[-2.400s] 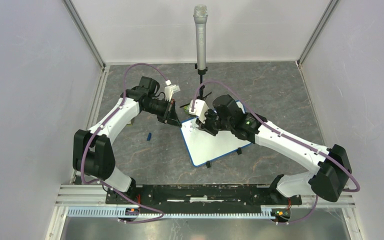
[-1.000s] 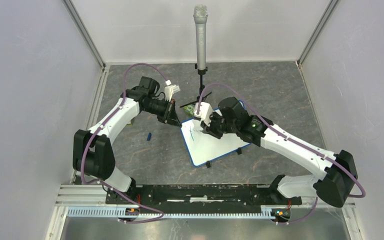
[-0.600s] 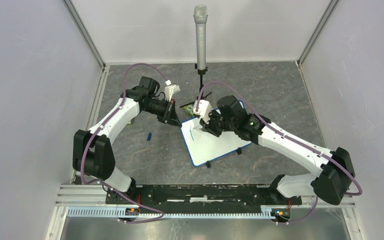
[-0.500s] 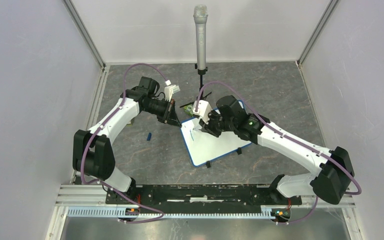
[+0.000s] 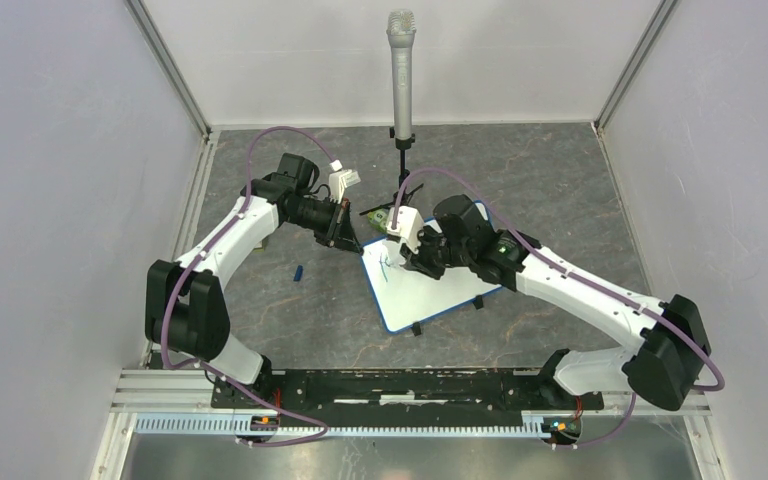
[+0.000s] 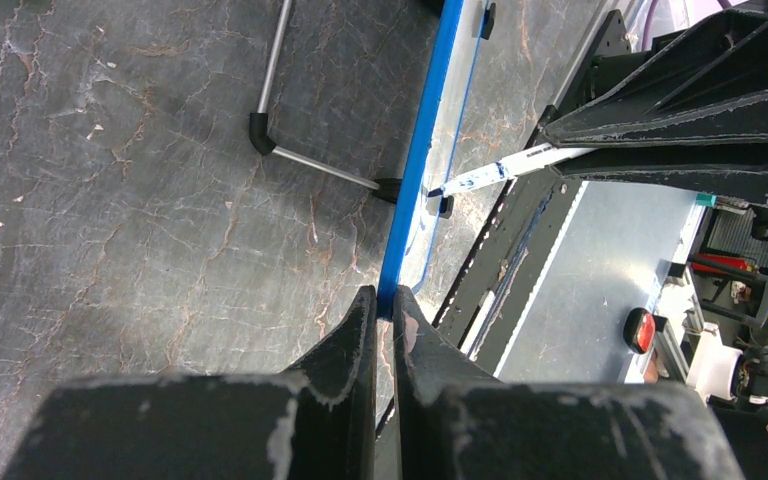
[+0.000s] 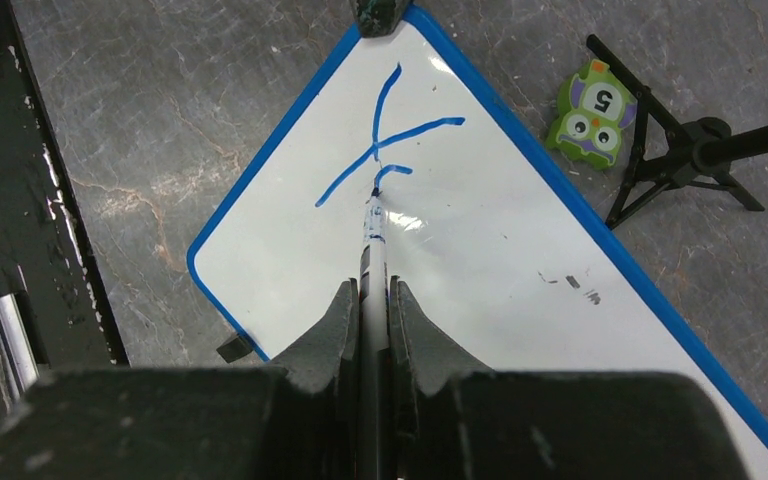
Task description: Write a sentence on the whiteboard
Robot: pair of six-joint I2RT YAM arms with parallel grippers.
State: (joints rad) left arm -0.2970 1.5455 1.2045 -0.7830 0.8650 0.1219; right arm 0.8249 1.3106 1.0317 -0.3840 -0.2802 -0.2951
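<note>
The whiteboard (image 5: 415, 290) lies tilted at the table's middle, white with a blue edge (image 7: 260, 170). My left gripper (image 5: 352, 240) is shut on its upper left corner; the left wrist view shows the blue edge (image 6: 415, 180) pinched between the fingers (image 6: 355, 320). My right gripper (image 5: 407, 258) is shut on a marker (image 7: 372, 250), whose tip touches the board. The sentence (image 7: 385, 145) is a blue "Y" with a short curved stroke starting beside it. It also shows faintly in the top view (image 5: 386, 263).
A microphone on a black tripod stand (image 5: 401, 70) rises just behind the board; its legs (image 7: 680, 160) show in the right wrist view. A green owl figure marked 5 (image 7: 596, 112) lies by the board's far edge. A small blue cap (image 5: 299, 272) lies left of the board.
The right gripper has moved over the board's upper left part with the marker. The blue "Y" has appeared, then a short new stroke beside it. The left arm has held still.
</note>
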